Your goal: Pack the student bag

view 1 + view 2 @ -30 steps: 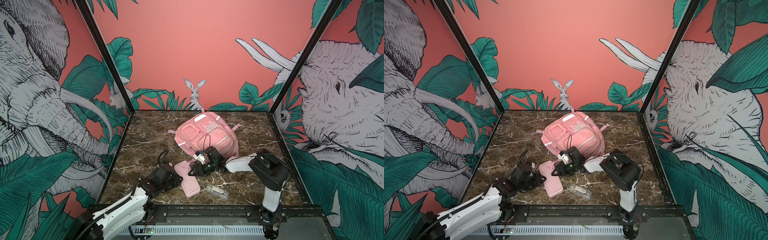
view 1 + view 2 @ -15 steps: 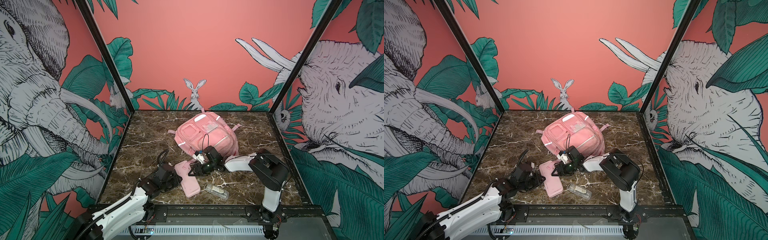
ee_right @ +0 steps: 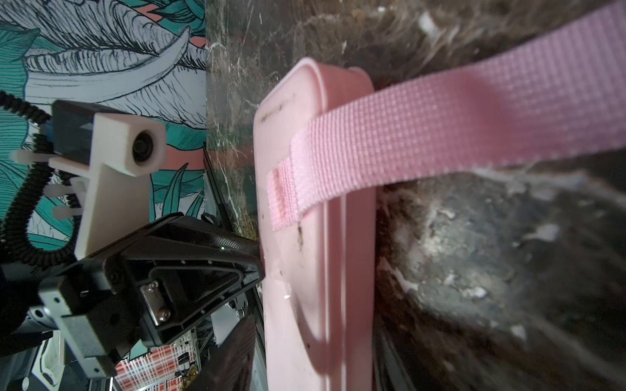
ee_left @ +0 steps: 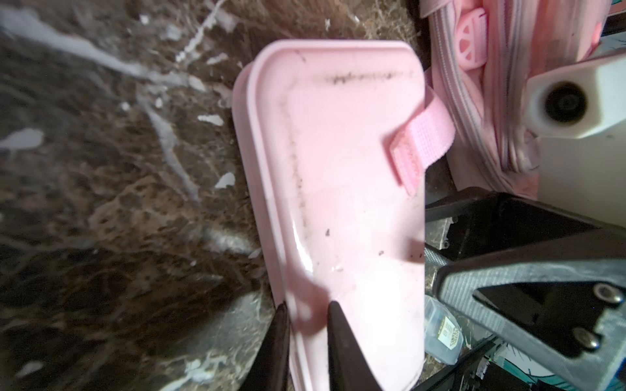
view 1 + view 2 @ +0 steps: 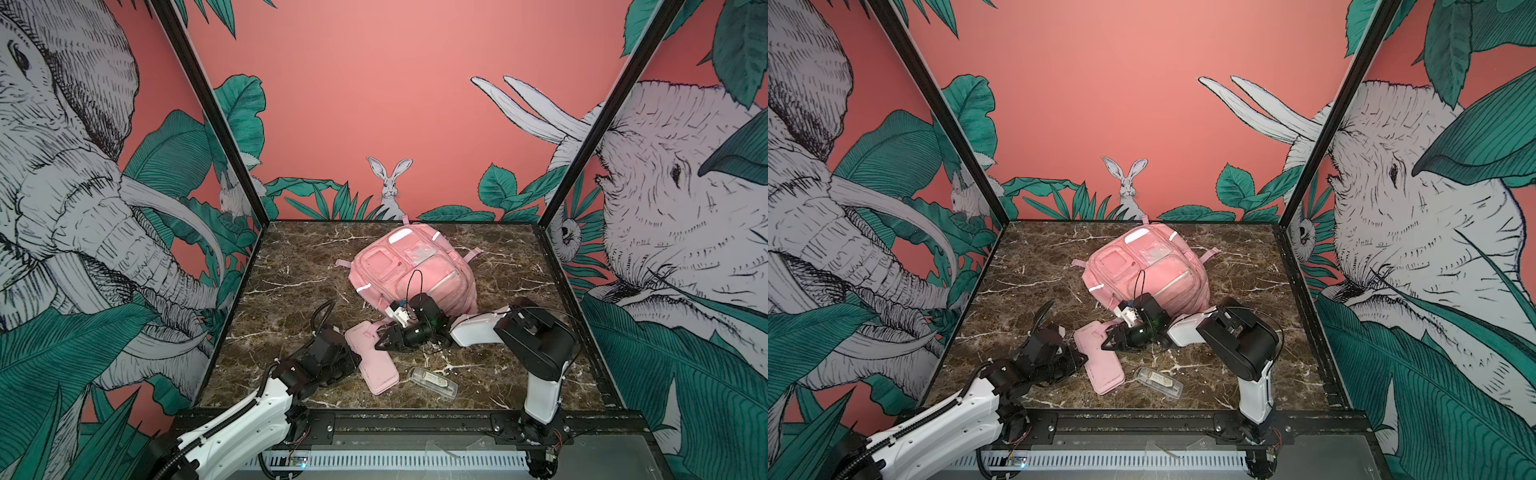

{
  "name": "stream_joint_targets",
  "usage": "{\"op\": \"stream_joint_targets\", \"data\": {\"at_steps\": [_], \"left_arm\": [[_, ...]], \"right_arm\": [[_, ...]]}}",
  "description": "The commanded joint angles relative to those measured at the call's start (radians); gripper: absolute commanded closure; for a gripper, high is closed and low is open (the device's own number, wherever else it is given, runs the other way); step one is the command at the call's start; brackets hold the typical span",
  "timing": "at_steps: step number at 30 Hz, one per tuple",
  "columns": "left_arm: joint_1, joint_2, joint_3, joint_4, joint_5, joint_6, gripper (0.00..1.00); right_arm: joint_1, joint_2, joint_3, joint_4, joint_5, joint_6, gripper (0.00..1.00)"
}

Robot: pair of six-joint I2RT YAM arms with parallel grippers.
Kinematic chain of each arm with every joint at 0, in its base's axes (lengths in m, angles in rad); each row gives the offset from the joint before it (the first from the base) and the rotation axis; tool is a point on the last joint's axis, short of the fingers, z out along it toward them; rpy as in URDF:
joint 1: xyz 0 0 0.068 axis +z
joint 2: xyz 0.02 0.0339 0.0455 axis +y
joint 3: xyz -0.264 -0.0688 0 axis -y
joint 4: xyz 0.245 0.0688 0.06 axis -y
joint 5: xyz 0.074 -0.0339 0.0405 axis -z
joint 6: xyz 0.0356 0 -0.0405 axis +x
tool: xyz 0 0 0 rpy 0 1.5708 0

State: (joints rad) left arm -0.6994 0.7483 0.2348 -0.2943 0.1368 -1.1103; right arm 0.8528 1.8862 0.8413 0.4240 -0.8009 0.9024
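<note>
The student bag [image 5: 415, 270] [image 5: 1146, 270], a big pink backpack, lies front side up at the middle back of the table. A flat pink pencil pouch [image 5: 374, 361] [image 5: 1104, 361] lies in front of it. One bag strap [image 4: 423, 142] [image 3: 440, 118] rests across the pouch's far end. My left gripper [image 4: 306, 315] [image 5: 353, 357] is shut on the pouch's [image 4: 345, 203] left long edge, one black finger on each face. My right gripper [image 3: 311, 345] [image 5: 380, 343] stands open at the pouch's [image 3: 305, 304] right side, straddling it, with a gap showing at one finger.
A small clear plastic box [image 5: 434, 382] [image 5: 1158, 382] [image 4: 443, 331] lies right of the pouch near the front edge. The two grippers face each other closely across the pouch. Printed walls close the table [image 5: 291, 291] on three sides.
My left gripper's jaws have narrowed onto the pouch's edge. The right gripper's jaws have come in a little. Neither arm has shifted noticeably, and the bag lies as before.
</note>
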Motion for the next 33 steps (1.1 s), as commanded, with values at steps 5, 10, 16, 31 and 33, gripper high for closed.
{"op": "stream_joint_targets", "data": {"at_steps": [5,10,16,31,33], "left_arm": [[-0.008,0.014,-0.063,-0.134,-0.019,-0.003,0.79],[-0.008,-0.002,-0.08,-0.149,-0.025,-0.008,0.79],[-0.008,-0.042,-0.103,-0.155,-0.031,-0.022,0.78],[-0.008,-0.094,-0.13,-0.176,-0.037,-0.041,0.77],[-0.008,-0.096,-0.132,-0.174,-0.037,-0.041,0.77]], "right_arm": [[0.039,-0.045,0.015,0.154,-0.158,-0.001,0.51],[0.055,-0.04,0.012,0.211,-0.186,0.023,0.53],[0.07,-0.02,0.017,0.225,-0.206,0.023,0.53],[0.092,0.021,0.03,0.269,-0.233,0.03,0.51],[0.095,0.03,0.034,0.276,-0.235,0.033,0.51]]}}
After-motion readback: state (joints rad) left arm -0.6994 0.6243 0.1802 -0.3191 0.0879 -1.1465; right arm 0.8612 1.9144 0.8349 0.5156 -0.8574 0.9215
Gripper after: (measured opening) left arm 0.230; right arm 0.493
